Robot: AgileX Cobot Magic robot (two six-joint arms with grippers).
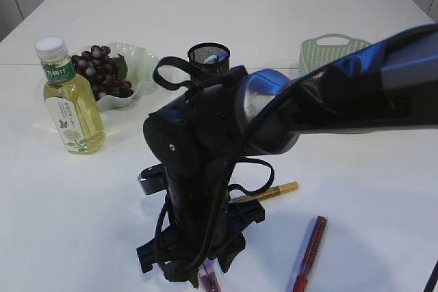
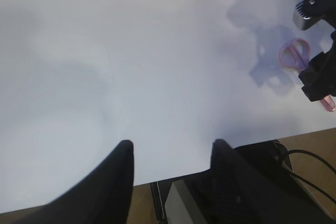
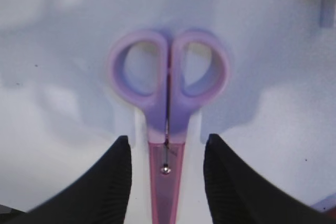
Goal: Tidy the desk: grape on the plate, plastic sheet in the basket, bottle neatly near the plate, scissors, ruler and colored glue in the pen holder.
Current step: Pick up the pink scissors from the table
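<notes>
right pincer (image 3: 164, 182) open astride flat lilac plastic scissors (image 3: 168, 103) with oval loops

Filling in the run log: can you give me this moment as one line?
phase: reaching for scissors | right gripper: open, straddling scissors on table | left gripper: open, empty | grapes: on plate | bottle: upright beside plate

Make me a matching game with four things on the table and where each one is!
Things:
1. grapes
2. bottle
3. scissors
4. green basket

Places:
A. far right of the table
B. between the right gripper's fingers
C. on the plate
D. standing in front of the plate

Pairs: 1-C, 2-D, 3-B, 4-A
</notes>
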